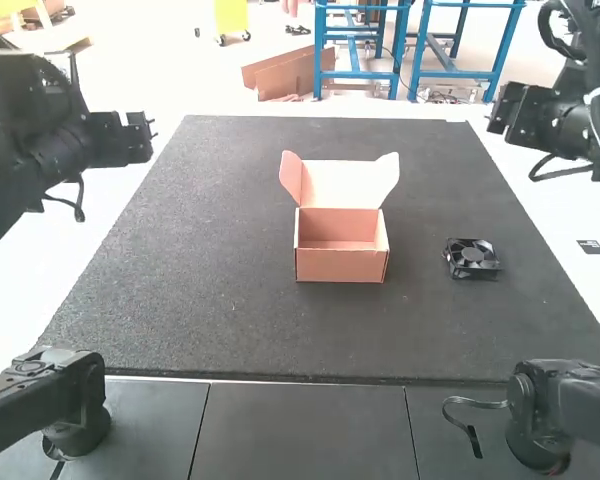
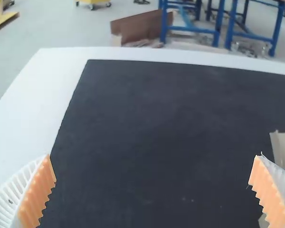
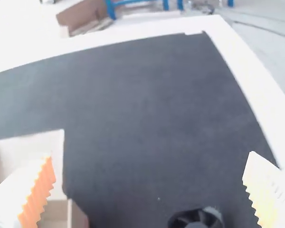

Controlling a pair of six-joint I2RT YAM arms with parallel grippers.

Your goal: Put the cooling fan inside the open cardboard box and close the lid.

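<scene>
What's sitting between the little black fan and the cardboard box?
Nothing; the high view shows bare black mat between the cooling fan and the open cardboard box.

- Cardboard box (image 1: 341, 245): plain pale brown, inside and out.
- Cooling fan (image 1: 472, 258), right of the box: black throughout.
- Mat (image 1: 210, 280): black with a fine speckled grain.
- Table (image 1: 555, 215) around the mat: white.
- Left gripper (image 2: 152, 194) and right gripper (image 3: 149, 199): white ribbed fingers (image 2: 9, 202) with orange saw-toothed pads (image 2: 38, 187).
- Arms (image 1: 40, 150): black.

fan (image 1: 472, 258) lies right of the open box (image 1: 341, 245), apart, on the mat (image 1: 200, 260).
</scene>
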